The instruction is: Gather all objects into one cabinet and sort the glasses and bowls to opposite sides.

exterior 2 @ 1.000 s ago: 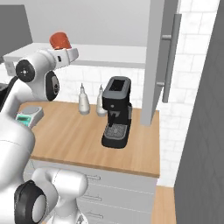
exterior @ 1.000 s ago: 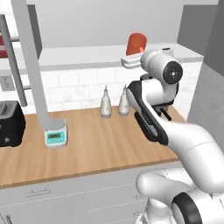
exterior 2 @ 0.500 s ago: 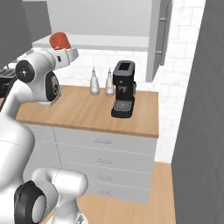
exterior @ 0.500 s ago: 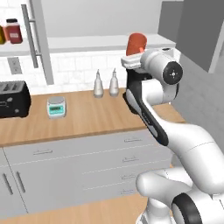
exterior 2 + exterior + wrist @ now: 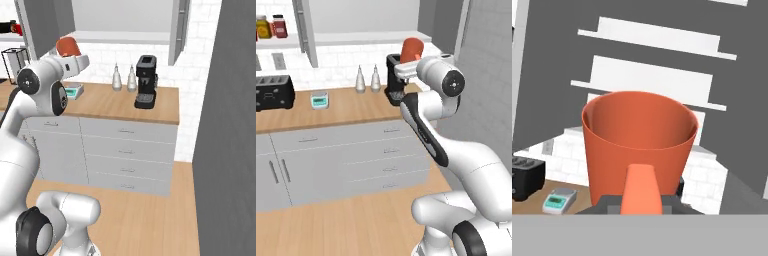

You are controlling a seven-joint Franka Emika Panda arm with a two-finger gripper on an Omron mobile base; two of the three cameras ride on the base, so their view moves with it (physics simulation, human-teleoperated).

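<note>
We note the claw (image 5: 641, 200) pinching a salmon-orange cup (image 5: 639, 145), which sits upright with its open mouth facing the camera at the centre of the hand view. In the left base view the same cup (image 5: 412, 50) shows in the upper middle of the frame, raised at the end of the white arm (image 5: 431, 125), level with the lower edge of the wall cabinet's dark grey door panel (image 5: 305, 30); in the right base view it (image 5: 67, 46) sits in the upper left, above the arm's white head. Below it runs the wooden tabletop (image 5: 346, 107). On that tabletop we record two white spouted bottles (image 5: 367, 80) side by side near the back wall, a black coffee machine (image 5: 145, 82) just right of them, a small teal scale (image 5: 319, 100) to their left, and a black toaster (image 5: 273, 93) at the left edge of the left base view. At the upper left of the left base view, a yellow jar (image 5: 263, 27) and a red jar (image 5: 279, 26) stand beside each other on a white shelf (image 5: 278, 42).
</note>
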